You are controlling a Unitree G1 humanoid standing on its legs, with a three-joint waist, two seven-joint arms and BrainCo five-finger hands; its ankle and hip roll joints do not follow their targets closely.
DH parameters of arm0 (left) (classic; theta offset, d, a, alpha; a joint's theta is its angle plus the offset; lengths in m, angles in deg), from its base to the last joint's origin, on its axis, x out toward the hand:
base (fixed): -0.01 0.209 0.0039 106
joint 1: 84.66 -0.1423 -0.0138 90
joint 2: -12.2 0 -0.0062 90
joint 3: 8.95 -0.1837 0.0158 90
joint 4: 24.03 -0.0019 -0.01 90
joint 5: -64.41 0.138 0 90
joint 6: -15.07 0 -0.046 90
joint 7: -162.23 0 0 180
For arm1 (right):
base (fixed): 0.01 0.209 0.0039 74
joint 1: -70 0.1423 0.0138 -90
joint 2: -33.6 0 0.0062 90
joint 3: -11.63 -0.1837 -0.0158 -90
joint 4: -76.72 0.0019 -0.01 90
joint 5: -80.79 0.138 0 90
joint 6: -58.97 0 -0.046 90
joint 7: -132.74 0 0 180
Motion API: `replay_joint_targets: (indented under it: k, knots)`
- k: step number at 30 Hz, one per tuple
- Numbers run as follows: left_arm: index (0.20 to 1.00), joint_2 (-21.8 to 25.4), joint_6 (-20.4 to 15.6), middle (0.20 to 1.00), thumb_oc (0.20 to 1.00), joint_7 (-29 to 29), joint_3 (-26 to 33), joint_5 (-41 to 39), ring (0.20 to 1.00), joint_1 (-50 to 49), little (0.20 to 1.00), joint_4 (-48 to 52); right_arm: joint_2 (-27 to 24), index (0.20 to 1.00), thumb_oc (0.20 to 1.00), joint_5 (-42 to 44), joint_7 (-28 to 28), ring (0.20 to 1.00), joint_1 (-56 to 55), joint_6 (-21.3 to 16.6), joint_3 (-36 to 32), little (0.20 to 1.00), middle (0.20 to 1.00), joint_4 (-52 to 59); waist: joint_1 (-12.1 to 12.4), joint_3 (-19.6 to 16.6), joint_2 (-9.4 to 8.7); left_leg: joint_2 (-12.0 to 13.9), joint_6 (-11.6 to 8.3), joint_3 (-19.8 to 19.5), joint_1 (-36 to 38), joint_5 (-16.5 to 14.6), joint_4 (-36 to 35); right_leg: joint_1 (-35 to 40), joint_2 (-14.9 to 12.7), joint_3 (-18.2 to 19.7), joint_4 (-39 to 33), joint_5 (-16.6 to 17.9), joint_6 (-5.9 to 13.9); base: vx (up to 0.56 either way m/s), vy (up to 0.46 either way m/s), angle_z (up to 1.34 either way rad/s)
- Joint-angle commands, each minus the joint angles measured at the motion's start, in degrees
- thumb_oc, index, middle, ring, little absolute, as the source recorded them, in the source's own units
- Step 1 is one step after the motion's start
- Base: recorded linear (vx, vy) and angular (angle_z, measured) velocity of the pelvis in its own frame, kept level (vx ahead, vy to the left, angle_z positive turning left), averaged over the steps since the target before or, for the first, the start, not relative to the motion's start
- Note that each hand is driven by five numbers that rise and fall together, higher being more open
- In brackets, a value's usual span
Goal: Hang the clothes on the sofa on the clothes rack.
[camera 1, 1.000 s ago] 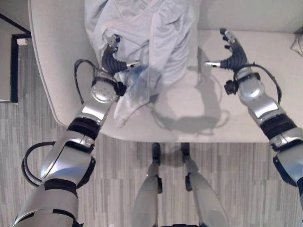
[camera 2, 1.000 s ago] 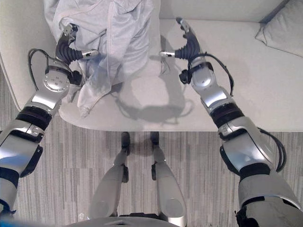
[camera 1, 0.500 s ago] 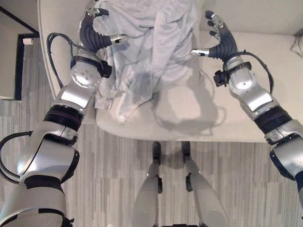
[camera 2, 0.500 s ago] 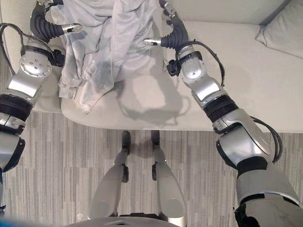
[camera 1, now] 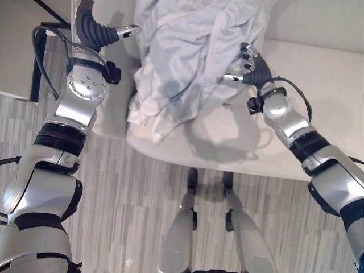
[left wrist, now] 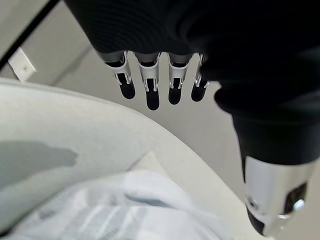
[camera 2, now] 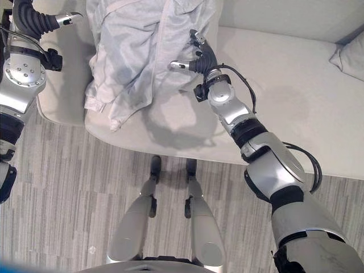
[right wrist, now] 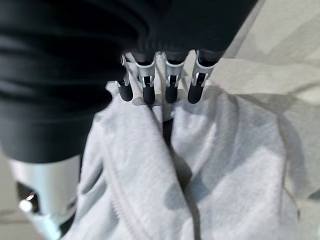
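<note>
The garment (camera 1: pixel 193 57), a pale grey top with a seamed or zipped edge running down its front, lay bunched on the seat of the light-coloured sofa (camera 1: pixel 318 114). Its upper part rested against the backrest, and one sleeve or hem trailed toward the front edge of the seat cushion, ending just short of it.

The right hand (camera 1: pixel 248 65) was positioned at the right edge of the garment. In the right wrist view, its fingers (right wrist: pixel 146 85) extended nearly straight, with the dark tips resting on or just above a fold of the cloth. The thumb (camera 2: pixel 177 65) pointed sideways toward the cloth and was not closed against the fingers. No cloth was pinched or wrapped by this hand.

The left hand (camera 1: pixel 94 28) was raised at the left end of the sofa, over the armrest and apart from the garment. In the left wrist view, its fingers (left wrist: pixel 150 90) hung straight and relaxed with open space beneath them, and the thumb (camera 1: pixel 126 30) pointed toward the garment without reaching it. This hand held nothing.

A cushion (camera 2: pixel 348 57) lay at the far right end of the sofa, well apart from the garment.
</note>
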Motion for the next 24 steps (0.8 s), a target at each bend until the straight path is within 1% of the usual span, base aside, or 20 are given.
replay_joint_targets:
  k: [1, 7, 13, 15, 17, 18, 19, 20, 22, 23, 24]
  knots:
    - [1.0, -0.5, -3.1, 1.0, 1.0, -2.7, -1.6, -2.4, 1.0, 2.4, 1.0, -1.8, 1.3, 1.0, 1.0, 3.8, 0.8, 1.0, 1.7, -2.1, 0.9, 1.0, 1.0, -3.0, 0.3, -5.5, -0.56, -0.2, -1.78, -1.2, 2.2, -2.1, 0.3, 2.9, -4.8, 1.8, 0.6, -3.7, 6.73, 0.0, 0.0, 0.0]
    - [1.0, -0.7, -3.1, 1.0, 1.0, -2.6, -1.8, -2.5, 1.0, 2.1, 1.0, -1.6, 2.6, 1.0, 1.0, 4.6, 0.8, 1.0, 2.7, -1.7, 1.2, 1.0, 1.0, -4.2, 0.6, -5.5, -0.5, -0.2, -1.81, -1.4, 2.1, -2.0, 0.3, 2.9, -4.8, 1.9, 0.6, -3.7, 6.71, -0.01, -0.002, 0.04]
    - [1.0, -1.4, -3.2, 1.0, 1.0, -2.6, -2.3, -2.9, 1.0, 2.4, 1.0, -1.7, 3.1, 1.0, 1.0, 7.6, 1.2, 1.0, 3.8, -1.9, 0.3, 1.0, 1.0, -5.5, 0.9, -5.5, -0.26, -0.3, -1.97, -1.6, 2.0, -1.9, 0.3, 3.0, -4.8, 1.5, 0.6, -3.8, 6.74, 0.0, 0.0, 0.0]
    - [1.0, -2.1, -3.4, 1.0, 1.0, -2.5, -2.7, -3.4, 1.0, 2.6, 1.0, -0.9, 2.7, 1.0, 1.0, 12.3, 1.5, 1.0, 5.1, -2.3, -1.3, 1.0, 1.0, -6.7, 1.2, -5.4, -0.09, -0.5, -2.02, -1.7, 1.9, -1.8, 0.3, 3.1, -4.9, 1.3, 0.6, -3.7, 6.79, -0.02, 0.002, 0.02]
    - [1.0, -2.3, -3.4, 1.0, 1.0, -2.2, -2.8, -3.7, 1.0, 2.4, 1.0, -0.5, 2.5, 1.0, 1.0, 14.3, 0.7, 1.0, 5.5, -2.5, -1.4, 1.0, 1.0, -6.2, 1.3, -5.3, -0.06, -0.5, -2.08, -1.7, 1.9, -1.7, 0.3, 3.0, -4.9, 1.3, 0.6, -3.6, 6.81, -0.02, 0.009, 0.01]
    - [1.0, -2.5, -3.3, 1.0, 1.0, -1.5, -3.2, -3.6, 1.0, 2.2, 1.0, -0.4, 1.8, 1.0, 1.0, 18.4, -1.4, 1.0, 5.1, -3.1, -0.6, 1.0, 1.0, -2.2, 0.9, -5.2, -0.34, -0.5, -2.21, -1.6, 1.7, -1.7, 0.3, 2.8, -4.9, 1.3, 0.6, -3.5, 6.78, 0.0, 0.0, 0.0]
    - [1.0, -2.5, -3.3, 1.0, 1.0, -1.5, -3.2, -3.7, 1.0, 2.2, 1.0, -0.4, 1.7, 1.0, 1.0, 18.5, -1.4, 1.0, 5.0, -3.1, -0.6, 1.0, 1.0, -2.1, 0.9, -5.2, -0.34, -0.5, -2.21, -1.6, 1.7, -1.7, 0.3, 2.8, -4.9, 1.3, 0.6, -3.5, 6.78, -0.04, 0.003, 0.02]
    - [1.0, -2.6, -2.9, 1.0, 1.0, -0.7, -4.1, -3.7, 1.0, 2.3, 1.0, -0.9, 1.0, 1.0, 1.0, 20.1, -2.7, 1.0, 4.7, -3.8, 0.7, 1.0, 1.0, 1.7, 0.4, -5.2, -0.72, -0.3, -2.26, -1.5, 1.6, -1.6, 0.3, 2.7, -4.9, 1.3, 0.6, -3.4, 6.79, 0.0, 0.0, 0.0]
    - [1.0, -2.7, -2.8, 1.0, 1.0, -0.5, -4.4, -3.7, 1.0, 2.2, 1.0, -1.0, 0.8, 1.0, 1.0, 20.2, -2.8, 1.0, 4.8, -3.9, 0.9, 1.0, 1.0, 2.0, 0.4, -5.2, -0.84, -0.2, -2.28, -1.5, 1.5, -1.6, 0.3, 2.7, -4.9, 1.3, 0.6, -3.4, 6.82, 0.0, 0.0, 0.0]
    - [1.0, -3.5, -2.8, 1.0, 1.0, -0.2, -4.8, -4.2, 1.0, 1.7, 1.0, -1.0, 0.4, 1.0, 1.0, 19.0, -1.7, 1.0, 5.9, -3.3, 1.4, 1.0, 1.0, 0.0, 0.4, -5.2, -1.04, -0.3, -2.34, -1.5, 1.4, -1.5, 0.3, 2.5, -4.9, 1.2, 0.6, -3.3, 6.82, -0.03, -0.004, 0.0]
    - [1.0, -4.1, -2.6, 1.0, 1.0, -0.6, -4.9, -4.5, 1.0, 1.4, 1.0, -0.2, 0.8, 1.0, 1.0, 15.1, 1.0, 1.0, 8.3, -1.6, 1.6, 1.0, 1.0, -5.9, 0.7, -5.2, -0.98, -0.3, -2.33, -1.5, 1.3, -1.4, 0.3, 2.4, -4.9, 1.1, 0.6, -3.2, 6.78, -0.03, -0.001, 0.01]
